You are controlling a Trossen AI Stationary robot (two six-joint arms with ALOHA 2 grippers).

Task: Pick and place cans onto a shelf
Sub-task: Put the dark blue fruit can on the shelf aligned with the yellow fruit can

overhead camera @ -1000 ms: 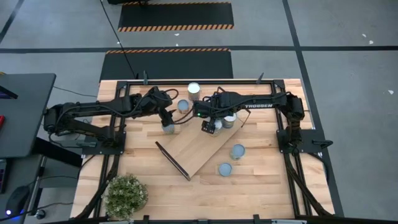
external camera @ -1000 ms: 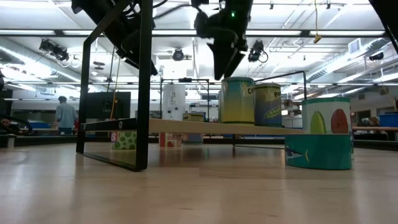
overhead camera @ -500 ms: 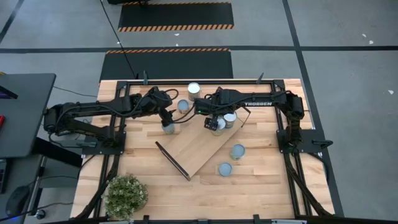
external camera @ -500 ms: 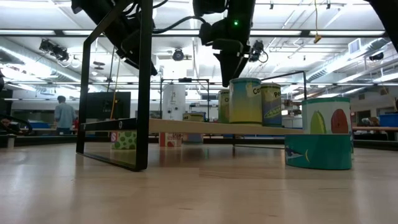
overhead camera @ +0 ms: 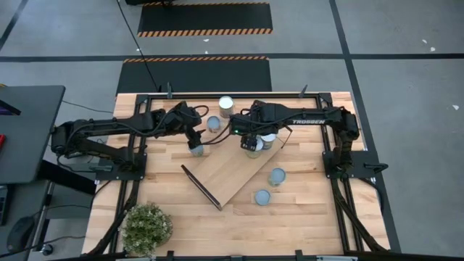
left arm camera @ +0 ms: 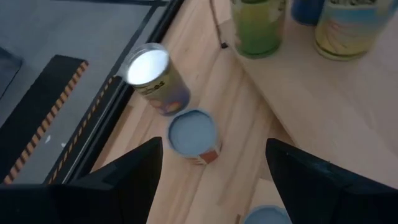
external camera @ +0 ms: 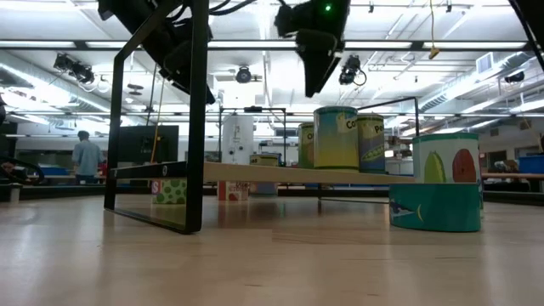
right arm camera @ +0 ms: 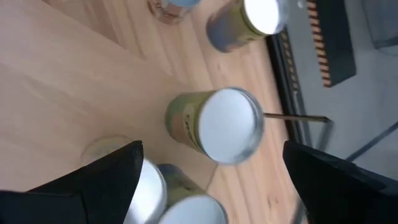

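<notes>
Nearest the table's front edge, two cans (overhead camera: 262,197) stand loose on the tabletop (overhead camera: 304,217), at about 4 o'clock from the middle of the shelf (overhead camera: 228,174). These are mine to fetch next, I judge.

At the shelf's 1 o'clock corner my right gripper (overhead camera: 251,143) hangs over the shelved cans (right arm camera: 227,124), its fingers spread as wide as they go and holding nothing. To do this step well I should lift straight up until the fingers are clear of the can tops, and only then swing toward 4 o'clock. A sideways start could tip a can off the board.

At 10 o'clock my left gripper (overhead camera: 194,140) hovers over another can (overhead camera: 196,150) on the table. Its fingers stand partly apart, with nothing between them, so I read it as gripping nothing.

Farther back, toward 12 o'clock, two more cans (overhead camera: 213,123) wait beside the table's rear frame.

White lettering on my right arm (overhead camera: 301,122) appears to read TROSSEN. The can labels show only fragments of letters, and I cannot read them.
</notes>
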